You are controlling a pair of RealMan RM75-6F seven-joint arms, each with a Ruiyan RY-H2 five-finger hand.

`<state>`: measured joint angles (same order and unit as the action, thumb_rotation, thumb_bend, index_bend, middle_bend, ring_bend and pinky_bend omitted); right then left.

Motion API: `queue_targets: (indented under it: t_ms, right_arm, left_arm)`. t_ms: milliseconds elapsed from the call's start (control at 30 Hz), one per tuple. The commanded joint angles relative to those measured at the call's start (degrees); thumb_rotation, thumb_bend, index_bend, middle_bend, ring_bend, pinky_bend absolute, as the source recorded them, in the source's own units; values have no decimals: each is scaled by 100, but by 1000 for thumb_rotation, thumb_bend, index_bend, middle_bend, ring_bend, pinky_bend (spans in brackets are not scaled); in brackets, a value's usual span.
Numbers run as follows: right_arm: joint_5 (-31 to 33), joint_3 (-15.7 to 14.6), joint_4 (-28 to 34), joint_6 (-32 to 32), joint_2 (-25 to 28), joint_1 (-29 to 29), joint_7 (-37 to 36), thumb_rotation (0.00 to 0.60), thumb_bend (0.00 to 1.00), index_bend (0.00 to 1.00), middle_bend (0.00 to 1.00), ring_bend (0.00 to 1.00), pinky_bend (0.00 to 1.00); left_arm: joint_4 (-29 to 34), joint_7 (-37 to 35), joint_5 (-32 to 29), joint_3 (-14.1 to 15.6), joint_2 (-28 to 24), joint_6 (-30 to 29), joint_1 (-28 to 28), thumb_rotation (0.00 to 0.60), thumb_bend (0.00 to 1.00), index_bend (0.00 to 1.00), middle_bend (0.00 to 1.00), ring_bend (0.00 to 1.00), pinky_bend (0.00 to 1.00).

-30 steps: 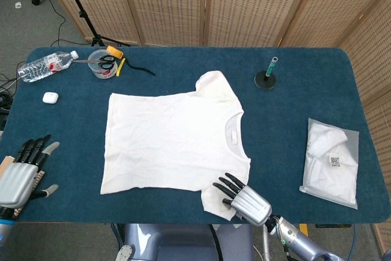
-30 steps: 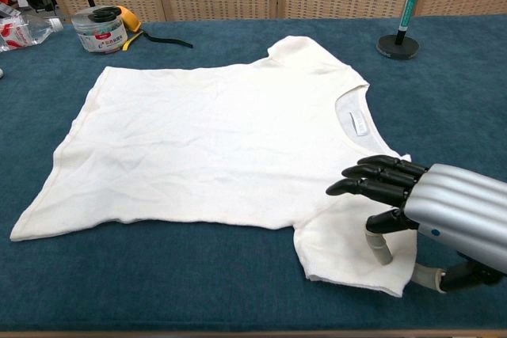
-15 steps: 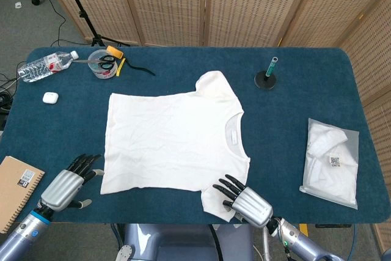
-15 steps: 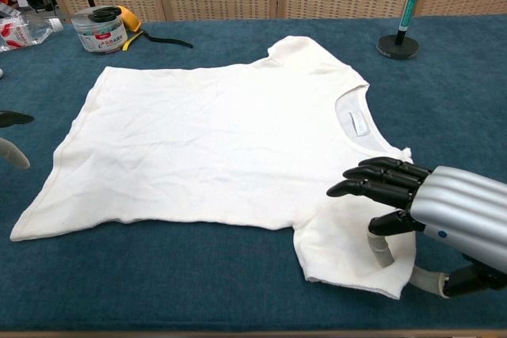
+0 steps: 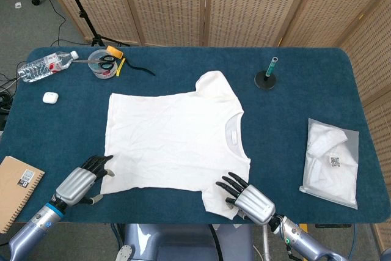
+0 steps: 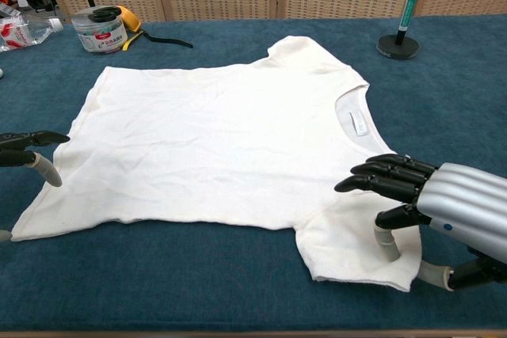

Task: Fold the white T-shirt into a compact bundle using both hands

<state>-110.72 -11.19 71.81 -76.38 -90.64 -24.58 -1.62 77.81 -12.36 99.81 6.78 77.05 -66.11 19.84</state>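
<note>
The white T-shirt [image 5: 174, 139] lies flat in the middle of the blue table [image 5: 287, 114], the right robot hand [image 5: 249, 200] spread over its near sleeve, perhaps touching the cloth, and the left robot hand [image 5: 81, 180] spread and holding nothing beside its near left hem corner

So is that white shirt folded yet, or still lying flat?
Still spread flat: the white T-shirt lies open on the table, both sleeves out, no fold showing.
</note>
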Motion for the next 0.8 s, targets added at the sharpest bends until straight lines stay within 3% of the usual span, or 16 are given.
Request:
queue_targets:
  t_ms: [33, 600, 800]
  right_arm:
    - [-10, -4, -51, -18, 0, -5, 11, 600, 620, 625, 118, 0, 0]
    - [-18, -100, -279, -53, 17, -24, -189, 600, 620, 625, 118, 0, 0]
    - [2, -118, -313, -65, 8, -15, -260, 600, 620, 625, 119, 0, 0]
  left_arm:
    - [0, -7, -65, 32, 38, 133, 81, 600, 242, 328, 0, 0, 0]
    - [-379, -343, -275, 145, 340, 330, 241, 600, 265, 337, 0, 0, 0]
    - [-485, -417, -281, 151, 438, 266, 260, 600, 356, 439, 0, 0, 0]
